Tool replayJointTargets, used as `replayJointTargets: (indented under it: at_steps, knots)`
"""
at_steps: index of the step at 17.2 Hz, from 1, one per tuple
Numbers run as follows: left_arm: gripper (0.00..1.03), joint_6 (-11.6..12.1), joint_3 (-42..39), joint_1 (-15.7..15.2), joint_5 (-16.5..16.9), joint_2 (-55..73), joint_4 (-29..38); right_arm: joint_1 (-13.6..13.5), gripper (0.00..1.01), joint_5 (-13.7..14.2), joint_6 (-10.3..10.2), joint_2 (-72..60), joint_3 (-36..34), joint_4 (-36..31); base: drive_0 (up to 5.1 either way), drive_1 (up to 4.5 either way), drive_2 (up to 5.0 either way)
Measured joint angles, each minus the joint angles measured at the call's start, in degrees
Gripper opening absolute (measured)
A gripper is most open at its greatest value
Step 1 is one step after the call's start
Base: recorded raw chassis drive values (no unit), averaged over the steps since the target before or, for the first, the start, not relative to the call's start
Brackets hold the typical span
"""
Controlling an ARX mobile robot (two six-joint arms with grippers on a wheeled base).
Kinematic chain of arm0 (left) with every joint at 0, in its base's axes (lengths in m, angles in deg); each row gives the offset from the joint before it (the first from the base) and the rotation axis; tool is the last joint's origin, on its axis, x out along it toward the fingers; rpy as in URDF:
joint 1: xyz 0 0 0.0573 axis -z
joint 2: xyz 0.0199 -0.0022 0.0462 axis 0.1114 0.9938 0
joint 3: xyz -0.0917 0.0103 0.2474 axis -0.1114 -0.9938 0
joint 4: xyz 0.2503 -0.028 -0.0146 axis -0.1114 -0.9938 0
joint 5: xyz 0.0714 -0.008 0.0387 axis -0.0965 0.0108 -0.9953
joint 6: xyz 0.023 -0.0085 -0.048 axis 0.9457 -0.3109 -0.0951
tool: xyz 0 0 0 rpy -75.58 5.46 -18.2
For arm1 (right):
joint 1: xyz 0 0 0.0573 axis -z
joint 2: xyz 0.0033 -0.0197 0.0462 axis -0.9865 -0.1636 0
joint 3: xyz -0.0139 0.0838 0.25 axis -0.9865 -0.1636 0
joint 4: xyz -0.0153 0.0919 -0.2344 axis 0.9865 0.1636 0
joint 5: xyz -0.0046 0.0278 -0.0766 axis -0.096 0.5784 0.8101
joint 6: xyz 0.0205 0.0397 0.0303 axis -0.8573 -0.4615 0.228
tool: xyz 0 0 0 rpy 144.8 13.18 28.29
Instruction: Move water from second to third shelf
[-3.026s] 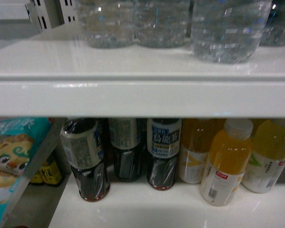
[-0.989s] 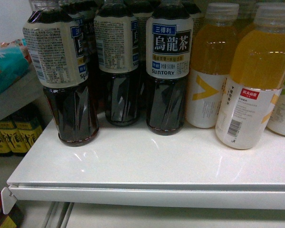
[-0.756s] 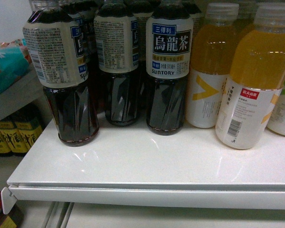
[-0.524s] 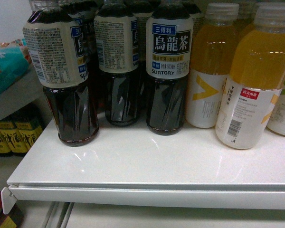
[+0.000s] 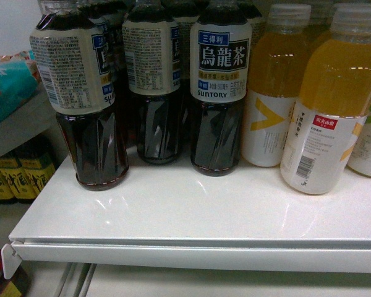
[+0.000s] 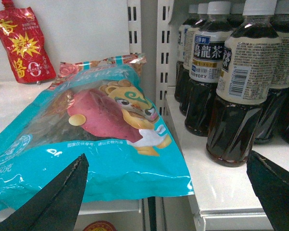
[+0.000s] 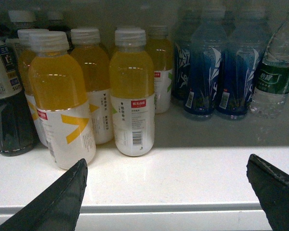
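Head view: vs 3 s ago the camera had dropped a level. The upper shelf w/ clear water bottles was gone from frame, and the shelf [image 5: 191, 216] w/ drinks filled the picture. No change over the last 1 s. Suntory oolong tea bottles [image 5: 219, 86] stood left & centre, orange-drink bottles [image 5: 326, 105] right, bare white strip in front. Neither hand showed here.

Left wrist view: left hand [image 6: 166, 192] had fingers spread wide apart, gripping nothing. Between them lay a teal snack bag [image 6: 91, 144] w/ a cartoon animal on the next shelf over, a red pouch [image 6: 21, 45] behind it; tea bottles to the right.

Right wrist view: right hand [image 7: 166, 192] was likewise spread apart, empty. Ahead: orange-drink bottles left, blue-label bottles [image 7: 216, 72] mid-right. The water [image 7: 275, 77] stood at far right, just beside the blue ones, towards the back – clear ribbed body, green label; cap cut off by the frame edge, label figures too small to tell.
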Motion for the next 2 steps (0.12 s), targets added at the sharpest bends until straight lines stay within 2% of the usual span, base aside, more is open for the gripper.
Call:
replayJointTargets:
  at_steps: [2]
  knots:
    - [0.98, 0.0, 0.0, 0.0, 0.0, 0.0, 0.0, 0.0, 0.98, 0.0, 0.0, 0.0, 0.0, 0.0, 0.0, 0.00, 0.0]
